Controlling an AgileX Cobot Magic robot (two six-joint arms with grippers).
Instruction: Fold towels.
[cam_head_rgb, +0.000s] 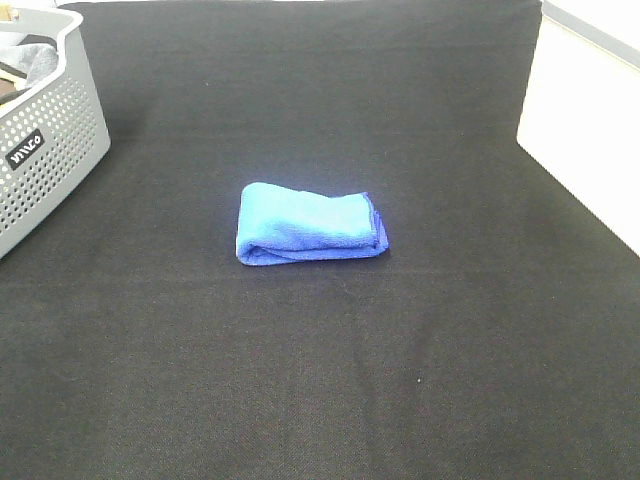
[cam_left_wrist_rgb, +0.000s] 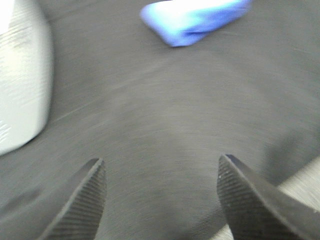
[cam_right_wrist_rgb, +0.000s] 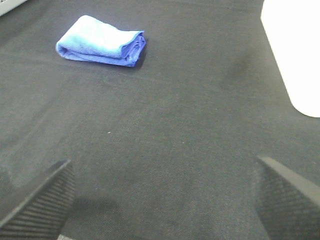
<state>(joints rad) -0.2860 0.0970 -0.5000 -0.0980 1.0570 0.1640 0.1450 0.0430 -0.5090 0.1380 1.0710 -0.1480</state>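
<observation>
A bright blue microfibre towel (cam_head_rgb: 311, 224) lay folded mid-table on the black cloth-covered table (cam_head_rgb: 320, 380), well clear of the left hand (cam_left_wrist_rgb: 161, 200) and right hand (cam_right_wrist_rgb: 165, 200), the left part open, the right spread wide, both empty.

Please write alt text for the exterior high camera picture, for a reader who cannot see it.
A bright royal-blue microfibre towel, folded into a compact rectangle, lies alone near the middle of a black cloth-covered table. A grey perforated plastic basket stands at the far left edge, with some grey cloth inside. No robot arm appears in this view.
</observation>
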